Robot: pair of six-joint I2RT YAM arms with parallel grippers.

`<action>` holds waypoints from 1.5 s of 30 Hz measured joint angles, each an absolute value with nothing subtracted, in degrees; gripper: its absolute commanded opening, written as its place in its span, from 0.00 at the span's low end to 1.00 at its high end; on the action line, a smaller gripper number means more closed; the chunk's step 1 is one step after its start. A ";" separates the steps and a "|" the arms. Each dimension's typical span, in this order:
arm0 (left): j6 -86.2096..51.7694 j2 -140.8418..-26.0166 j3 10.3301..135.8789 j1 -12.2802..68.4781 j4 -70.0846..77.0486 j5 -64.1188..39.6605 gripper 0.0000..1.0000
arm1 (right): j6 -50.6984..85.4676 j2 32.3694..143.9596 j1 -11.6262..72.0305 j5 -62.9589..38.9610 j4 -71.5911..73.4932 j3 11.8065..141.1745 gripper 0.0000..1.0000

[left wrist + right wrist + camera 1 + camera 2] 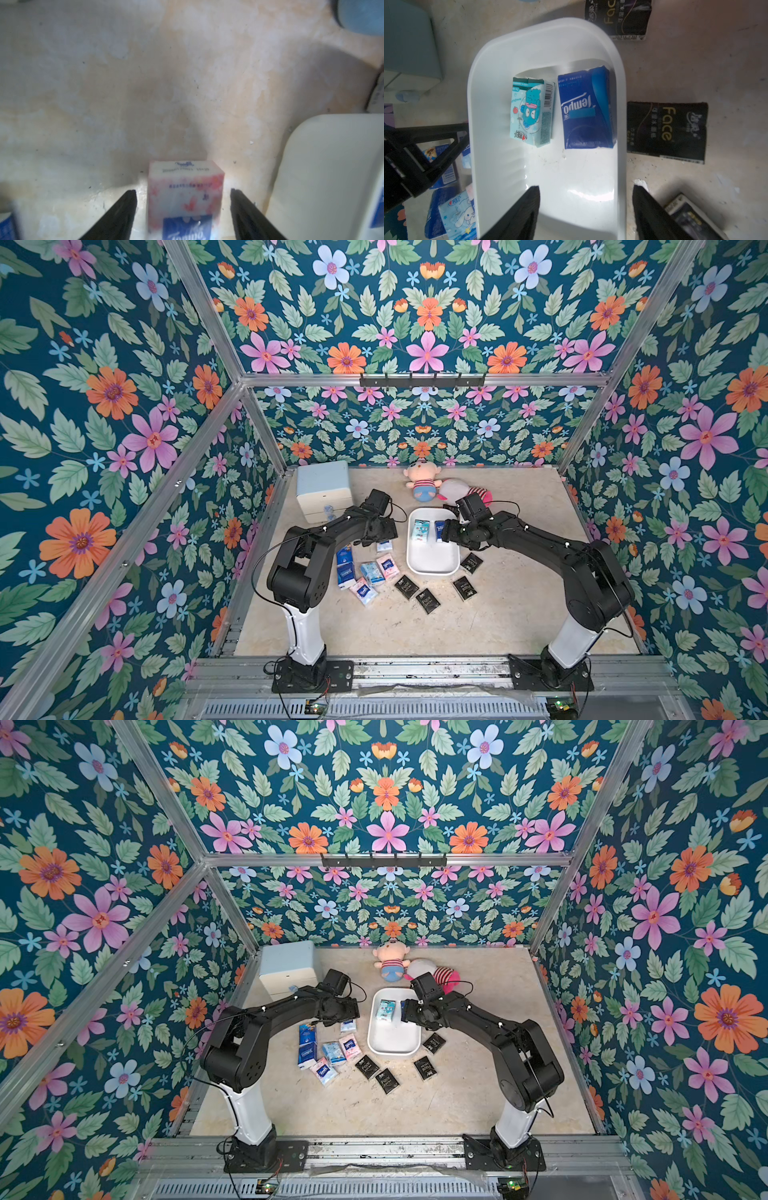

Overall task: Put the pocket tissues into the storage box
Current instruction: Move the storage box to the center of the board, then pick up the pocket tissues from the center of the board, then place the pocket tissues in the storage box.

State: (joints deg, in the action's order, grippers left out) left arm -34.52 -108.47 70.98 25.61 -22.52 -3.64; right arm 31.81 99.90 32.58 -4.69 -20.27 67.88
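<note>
Glossy smooth white plastic for the storage box [492, 124]; shiny crinkled film on the pocket tissues [584, 124]; matt, mottled, scuffed beige on the desk [104, 83]; plush cloth on the dolls [422, 483].

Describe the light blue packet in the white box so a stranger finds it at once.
On the table, find the white box near the middle. Two packets lie side by side in its far half; take the light blue packet on the robot's left. It carries a blue cartoon creature, while the dark blue packet beside it shows white lettering.
</note>
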 measured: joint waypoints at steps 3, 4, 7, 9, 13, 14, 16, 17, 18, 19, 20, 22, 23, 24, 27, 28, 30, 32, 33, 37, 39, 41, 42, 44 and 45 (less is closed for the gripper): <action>-34.37 -108.62 70.24 25.76 -22.90 -3.77 0.72 | 31.79 101.27 32.58 -5.52 -19.73 68.79 0.74; -34.33 -108.62 69.97 25.80 -22.94 -3.88 0.70 | 31.79 101.78 32.56 -5.65 -19.73 69.28 0.73; -34.13 -108.25 69.12 25.87 -22.72 -3.88 0.60 | 31.79 103.50 32.56 -6.46 -19.29 70.87 0.73; -34.13 -107.85 68.55 25.87 -22.74 -3.90 0.51 | 31.81 104.57 32.56 -7.46 -18.96 71.85 0.73; -33.95 -107.33 67.85 25.85 -22.28 -3.88 0.41 | 32.60 106.02 32.62 -9.58 -17.37 73.03 0.72; -33.91 -107.15 67.72 25.80 -22.22 -3.81 0.41 | 33.10 106.17 32.67 -10.07 -17.06 73.17 0.72; -33.30 -106.91 67.42 25.71 -21.93 -3.66 0.41 | 33.30 106.39 32.91 -10.83 -16.71 73.58 0.72; -33.04 -106.76 67.31 25.65 -21.89 -3.57 0.41 | 33.32 106.39 32.99 -10.94 -16.71 73.76 0.72; -32.97 -106.45 67.16 25.50 -22.00 -3.36 0.41 | 33.32 106.37 33.04 -10.94 -16.71 73.93 0.72; -32.88 -106.02 67.07 25.30 -22.59 -2.85 0.42 | 33.32 106.26 33.08 -10.87 -16.71 74.08 0.73; -32.77 -105.56 67.05 25.08 -23.16 -2.48 0.42 | 33.30 106.08 33.06 -10.83 -16.78 74.08 0.73; -32.42 -104.16 67.18 24.69 -24.18 -1.37 0.43 | 33.26 105.14 32.99 -9.98 -17.54 74.13 0.73; -32.34 -103.53 67.35 24.58 -24.56 -0.91 0.43 | 33.08 104.60 32.97 -9.67 -17.91 74.22 0.73; -32.03 -102.69 67.70 24.53 -24.99 -0.19 0.43 | 32.91 104.07 32.95 -8.86 -18.11 74.22 0.73; -31.40 -100.31 69.23 24.64 -26.37 0.49 0.44 | 32.25 102.78 32.97 -6.94 -19.20 74.24 0.74; -31.38 -99.57 69.71 24.64 -26.63 0.64 0.44 | 31.97 102.52 32.95 -6.50 -19.64 74.24 0.74; -31.40 -98.06 70.76 24.73 -27.00 0.75 0.44 | 31.77 102.08 32.99 -5.08 -20.45 74.13 0.73; -31.40 -96.95 71.77 25.04 -27.14 0.67 0.44 | 31.79 101.71 32.99 -3.95 -21.12 74.00 0.74; -31.42 -96.62 72.31 25.28 -27.11 0.62 0.45 | 31.79 101.49 32.99 -3.16 -21.56 73.95 0.73; -31.66 -96.66 74.98 28.01 -27.46 -0.40 0.46 | 31.83 100.60 32.84 -1.04 -22.70 73.84 0.74; -32.08 -97.30 76.36 30.68 -27.40 -1.39 0.46 | 31.97 100.12 32.58 -0.21 -22.81 73.76 0.74; -32.88 -98.21 77.19 33.06 -27.14 -1.67 0.46 | 32.10 99.66 32.34 0.38 -22.90 73.56 0.74; -32.97 -98.87 77.43 34.13 -26.89 -2.13 0.46 | 32.34 99.39 32.21 0.62 -22.94 73.41 0.74; -33.39 -100.25 77.80 35.29 -26.37 -2.83 0.47 | 32.51 99.02 32.21 1.30 -22.94 73.12 0.74; -33.85 -101.25 78.15 35.64 -26.39 -2.87 0.47 | 32.88 98.85 32.25 1.43 -22.92 72.90 0.74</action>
State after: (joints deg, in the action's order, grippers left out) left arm -33.85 -101.25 78.15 35.64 -26.39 -2.87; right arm 32.88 98.85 32.25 1.43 -22.92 72.90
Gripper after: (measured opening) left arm 0.464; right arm 0.738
